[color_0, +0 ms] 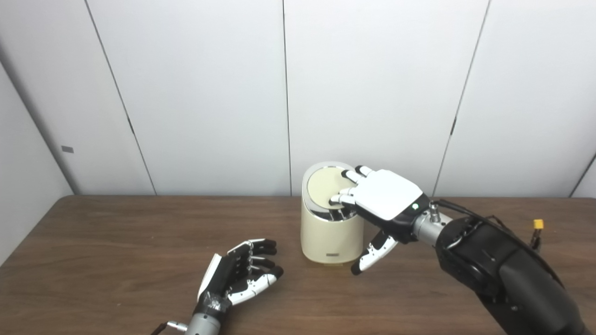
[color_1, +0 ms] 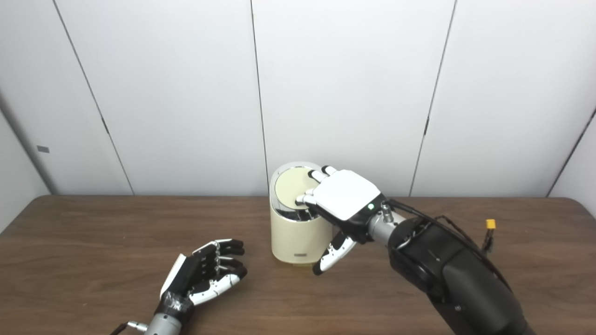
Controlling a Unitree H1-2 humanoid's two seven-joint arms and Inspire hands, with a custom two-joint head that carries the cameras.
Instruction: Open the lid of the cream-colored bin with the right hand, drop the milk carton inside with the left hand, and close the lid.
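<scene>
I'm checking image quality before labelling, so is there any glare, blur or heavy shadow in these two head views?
Left eye view: even, soft light; the cream-colored cylindrical bin's chrome rim glints mildly; the right hand is slightly soft. Right eye view: same; faint shadow under the left hand on the brown wooden table.

The bench (color_0: 116, 242) looks like dark, matt wood grain. The cream bin (color_0: 331, 237) appears smooth plastic, with a shiny metallic rim (color_0: 326, 215).
</scene>
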